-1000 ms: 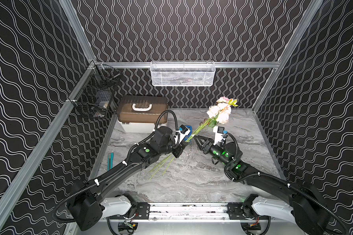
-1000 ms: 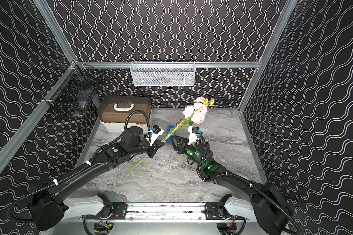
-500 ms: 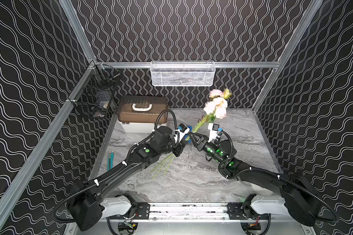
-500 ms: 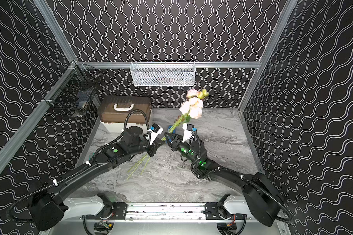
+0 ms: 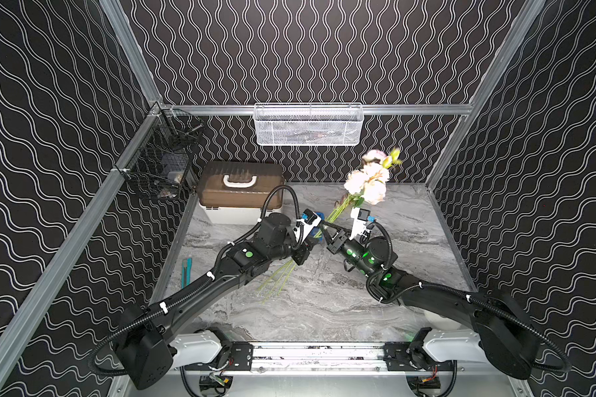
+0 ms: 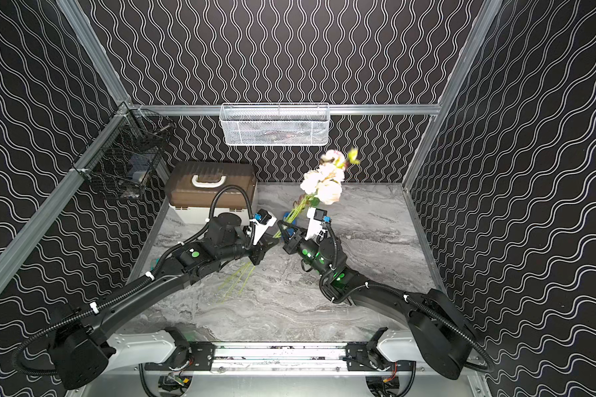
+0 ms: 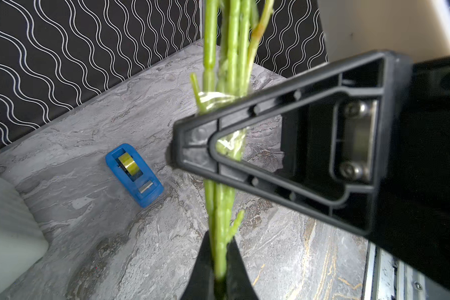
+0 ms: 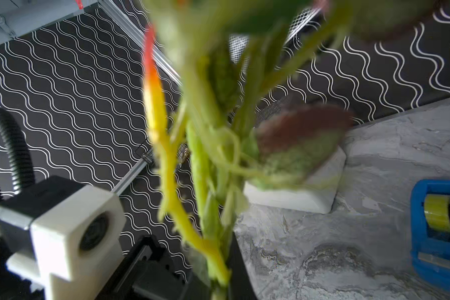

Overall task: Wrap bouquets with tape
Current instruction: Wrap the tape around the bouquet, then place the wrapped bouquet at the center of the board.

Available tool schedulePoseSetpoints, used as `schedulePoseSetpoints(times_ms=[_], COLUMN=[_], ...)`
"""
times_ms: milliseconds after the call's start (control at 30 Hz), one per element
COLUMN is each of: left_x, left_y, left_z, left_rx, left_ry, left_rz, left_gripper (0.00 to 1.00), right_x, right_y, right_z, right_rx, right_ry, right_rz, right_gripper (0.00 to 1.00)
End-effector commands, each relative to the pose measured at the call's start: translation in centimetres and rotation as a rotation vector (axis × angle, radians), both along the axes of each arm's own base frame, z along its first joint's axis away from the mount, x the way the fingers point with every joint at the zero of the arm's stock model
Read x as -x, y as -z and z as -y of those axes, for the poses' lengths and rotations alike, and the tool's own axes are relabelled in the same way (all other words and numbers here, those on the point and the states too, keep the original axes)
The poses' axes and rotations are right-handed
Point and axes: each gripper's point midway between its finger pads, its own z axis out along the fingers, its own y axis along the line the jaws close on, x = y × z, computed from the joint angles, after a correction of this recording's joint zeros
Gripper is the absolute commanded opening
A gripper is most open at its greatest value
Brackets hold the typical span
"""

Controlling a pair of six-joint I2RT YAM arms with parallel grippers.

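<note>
Clamping the bouquet (image 7: 220, 205) low on its thin green stems, the left gripper (image 7: 220, 255) is pinched tight. Just beyond it, the right gripper (image 8: 218, 280) is closed on the same stems, beside a clear band wrapping them. Pale pink blooms (image 5: 367, 178) rise past both. Farther off, the tape (image 7: 127, 163) sits in its blue dispenser on the marble table (image 7: 89, 233).

Brown-lidded case (image 5: 241, 187) at the back of the marbled table (image 5: 324, 302), white mesh basket (image 5: 308, 125) above, teal cutter (image 5: 186, 271) at left.
</note>
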Motion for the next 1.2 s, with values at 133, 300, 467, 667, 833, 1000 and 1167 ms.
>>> schedulePoseSetpoints(times_ms=[133, 300, 467, 667, 833, 1000, 1167], left_x=[-0.1, 0.2, -0.7, -2.2, -2.7, -3.4, -3.9], left_y=[-1.2, -2.5, -3.2, -3.7, -3.3, -1.7, -1.0], left_z=[-0.1, -1.0, -3.5, -9.0, -10.4, -10.0, -10.6], left_rx=[0.027, 0.056, 0.079, 0.107, 0.035, -0.026, -0.064], left_ry=[-0.012, -0.040, -0.196, -0.512, -0.575, -0.571, -0.608], left_rz=[0.031, 0.090, 0.141, 0.220, 0.230, 0.178, 0.170], left_gripper=[0.46, 0.89, 1.00, 1.00, 1.00, 1.00, 1.00], right_x=[-1.2, -0.6, -0.2, -1.9, -4.9, -8.7, -11.0], right_y=[0.4, 3.3, 7.8, 12.5, 16.3, 20.2, 24.8], right_z=[1.5, 3.6, 8.6, 11.8, 12.9, 14.3, 15.0], right_rx=[0.158, 0.432, 0.622, 0.581, 0.596, 0.651, 0.758], right_ry=[0.117, 0.164, 0.280, 0.188, 0.132, 0.127, 0.095], right_rz=[-0.003, -0.106, -0.257, -0.485, -0.625, -0.746, -0.865], right_gripper=[0.00, 0.00, 0.00, 0.00, 0.00, 0.00, 0.00])
